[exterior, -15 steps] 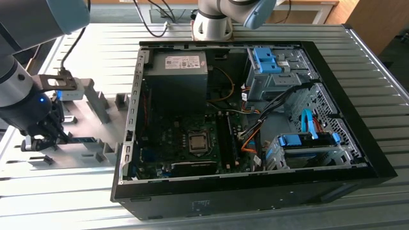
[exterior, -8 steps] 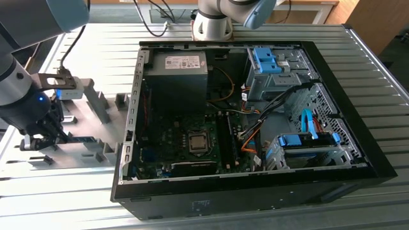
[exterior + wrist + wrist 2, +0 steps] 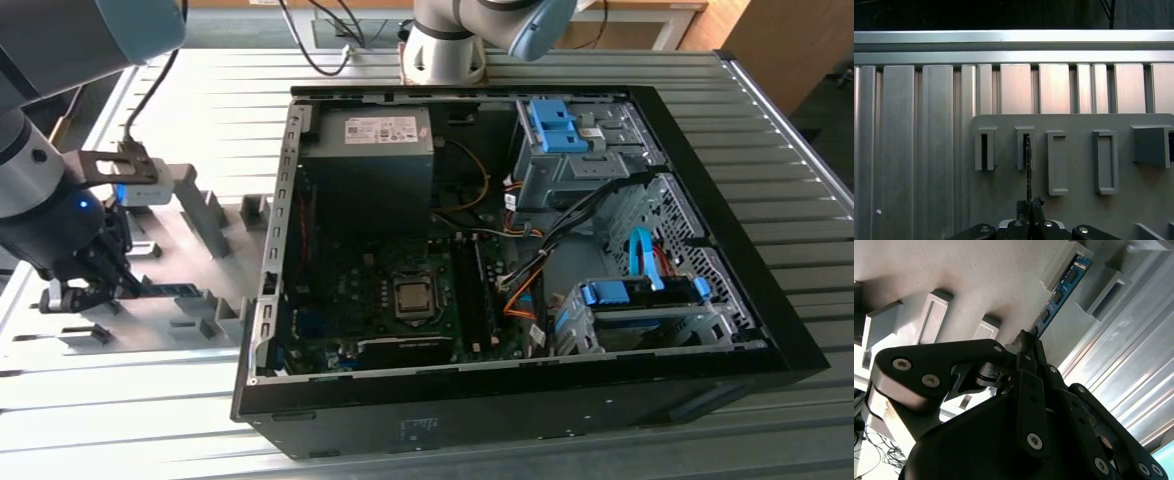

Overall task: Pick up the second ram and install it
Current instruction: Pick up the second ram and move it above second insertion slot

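The second ram (image 3: 1059,292) is a thin blue board with black chips, standing on edge in a slot of the grey fixture (image 3: 979,280). My gripper (image 3: 1026,342) is shut on its near end, with the fingers pinching both faces. In the first wrist view the ram (image 3: 1028,170) shows edge-on, running from the gripper (image 3: 1030,205) up into a slot block. In the exterior view the gripper (image 3: 91,290) hangs low over the fixture (image 3: 200,230) at the exterior view's left, and a blue-green strip of the ram (image 3: 174,290) juts from it toward the case.
The open computer case (image 3: 534,410) lies on the ribbed metal table (image 3: 134,400) to the exterior view's right of the fixture. Its motherboard holds long dark memory slots (image 3: 470,290) and a processor socket (image 3: 411,296), and the case also holds a power supply (image 3: 367,160) and cables. Several empty slot blocks (image 3: 1104,162) stand on the fixture.
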Motion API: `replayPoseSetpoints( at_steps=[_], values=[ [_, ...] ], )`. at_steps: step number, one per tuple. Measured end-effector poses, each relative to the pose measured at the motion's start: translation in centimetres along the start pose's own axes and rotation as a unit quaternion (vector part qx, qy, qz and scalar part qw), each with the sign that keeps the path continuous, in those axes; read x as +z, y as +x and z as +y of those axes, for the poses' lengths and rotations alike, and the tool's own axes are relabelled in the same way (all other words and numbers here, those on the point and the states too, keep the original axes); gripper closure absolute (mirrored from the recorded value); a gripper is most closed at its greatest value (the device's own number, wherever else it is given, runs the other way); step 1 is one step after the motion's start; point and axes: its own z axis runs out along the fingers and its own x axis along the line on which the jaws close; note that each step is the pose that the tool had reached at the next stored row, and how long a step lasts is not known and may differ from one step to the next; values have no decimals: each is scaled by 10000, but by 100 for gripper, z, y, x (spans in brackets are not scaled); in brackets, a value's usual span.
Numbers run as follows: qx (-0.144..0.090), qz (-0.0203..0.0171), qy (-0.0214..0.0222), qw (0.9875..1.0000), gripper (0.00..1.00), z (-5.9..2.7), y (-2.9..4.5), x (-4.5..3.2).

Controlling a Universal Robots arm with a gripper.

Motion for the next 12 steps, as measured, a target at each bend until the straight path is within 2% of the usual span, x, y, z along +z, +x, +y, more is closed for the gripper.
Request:
replayPoseSetpoints(
  at_steps=[12],
  values=[
    [0,0,0,10000,86,1,-2,-38]
  ],
)
